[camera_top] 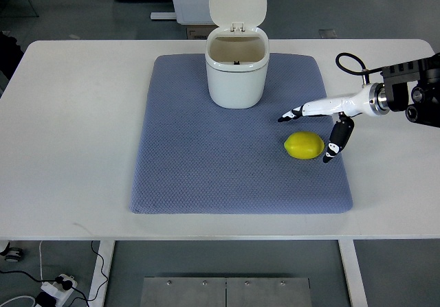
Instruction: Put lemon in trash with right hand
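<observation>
Right hand point(317, 132) is spread just beside lemon point(304, 145), nothing pinched, poised for grasping; trash bin point(237, 70) lid is left open for drop-in.

Lab: white table point(69, 115) with blue-grey mat, floor power strip point(58, 284).

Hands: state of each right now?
Left hand: not in view.
Right hand: open, fingers spread, holding nothing; it hovers just right of the lemon on the mat.

White right hand point(323, 115) with black fingertips point(331, 154), silver wrist ring, black forearm, looping black cable point(350, 63).
</observation>
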